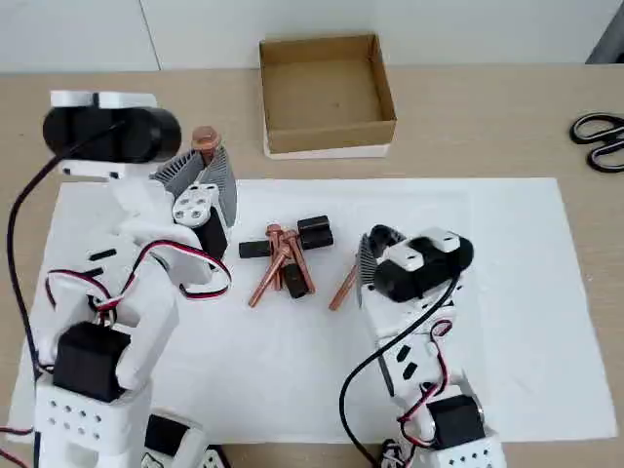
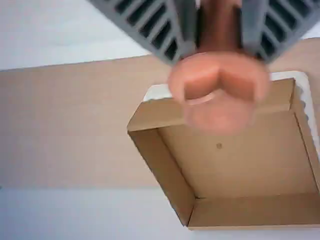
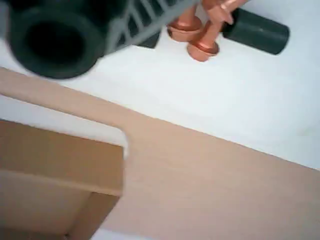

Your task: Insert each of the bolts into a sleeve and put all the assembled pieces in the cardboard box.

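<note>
High view | left hand point(image 1: 206, 154) pinches copper bolt point(image 1: 205, 137) | right hand point(image 1: 372, 250) pinches black sleeve point(image 1: 382, 236)

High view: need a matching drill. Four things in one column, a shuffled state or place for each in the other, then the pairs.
1. left gripper
2. right gripper
3. cardboard box
4. scissors

A. lying on the bare tabletop, off the white sheet
B. shut on a black sleeve
C. empty
D. shut on a copper bolt

Pairs: 1-D, 2-B, 3-C, 4-A
</note>
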Robot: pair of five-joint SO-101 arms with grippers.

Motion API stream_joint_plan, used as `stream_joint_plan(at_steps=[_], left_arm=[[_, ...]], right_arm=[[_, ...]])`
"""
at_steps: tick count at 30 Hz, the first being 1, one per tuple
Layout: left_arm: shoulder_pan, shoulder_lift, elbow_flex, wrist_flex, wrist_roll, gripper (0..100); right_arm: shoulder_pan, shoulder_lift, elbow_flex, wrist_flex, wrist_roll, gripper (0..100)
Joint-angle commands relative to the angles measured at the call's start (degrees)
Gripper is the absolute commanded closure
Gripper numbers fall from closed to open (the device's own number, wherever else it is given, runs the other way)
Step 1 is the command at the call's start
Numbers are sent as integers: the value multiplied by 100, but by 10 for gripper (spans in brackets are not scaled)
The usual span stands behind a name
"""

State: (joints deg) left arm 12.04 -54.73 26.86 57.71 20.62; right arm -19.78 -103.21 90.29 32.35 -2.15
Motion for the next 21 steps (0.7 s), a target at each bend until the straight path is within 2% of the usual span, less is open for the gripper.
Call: stream_joint_plan(at_steps=[1,9,15,18,21], left_arm=[[35,-396,418,-545,448,994],[607,-1547,2158,-1591,527,994],[624,-2382,3407,-2620,413,994],[659,-2497,3547,-2620,105,994],[721,-2505,3547,-2532,105,994]], right_arm=[[-233,-66,-26,-198,-79,995],[-989,-66,-18,-189,-97,995],[-1587,-66,185,-180,-88,995],[-1657,-75,422,-180,-79,995],[-1754,-75,615,-189,-79,995]])
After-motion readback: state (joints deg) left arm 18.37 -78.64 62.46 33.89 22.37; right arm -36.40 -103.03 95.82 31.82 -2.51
